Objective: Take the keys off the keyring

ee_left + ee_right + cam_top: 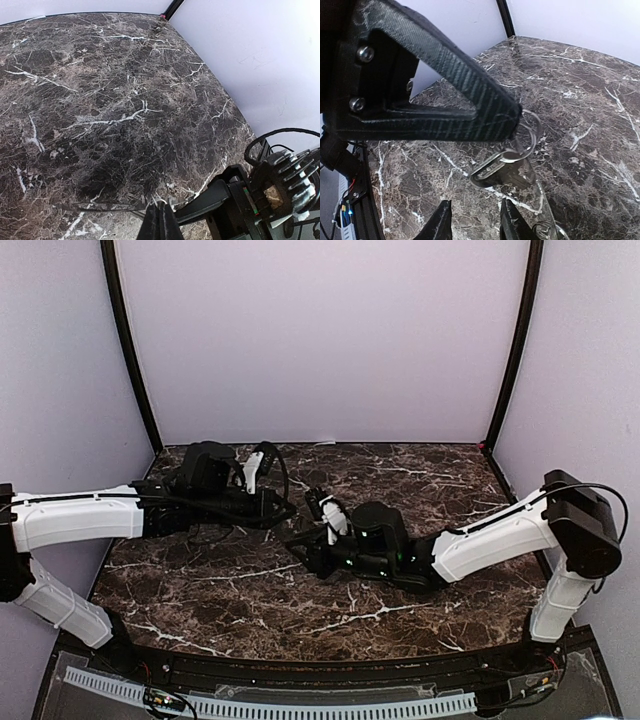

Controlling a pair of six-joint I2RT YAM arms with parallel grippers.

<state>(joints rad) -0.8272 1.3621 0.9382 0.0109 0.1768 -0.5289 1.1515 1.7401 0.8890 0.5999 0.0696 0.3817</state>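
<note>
In the right wrist view my left gripper [516, 123] is shut on the thin silver keyring [532, 131] and holds it above the marble table [580, 100]. Two keys [503, 171] hang from the ring just below those fingers. My right gripper [476, 222] is open, its two dark fingertips [441, 220] just below the keys and apart from them. In the left wrist view my left gripper [160, 216] is pressed shut with a thin wire loop of the keyring [161, 201] at its tips. In the top view both grippers meet at mid-table, left [293, 515] and right [308, 546]; the keys are hidden there.
A thin clear strip [542, 197] hangs from the ring beside the keys, with another small ring [547, 232] at its lower end. The right arm's black wrist [235, 200] sits close to my left fingers. Pale walls enclose the table [250, 590] on three sides.
</note>
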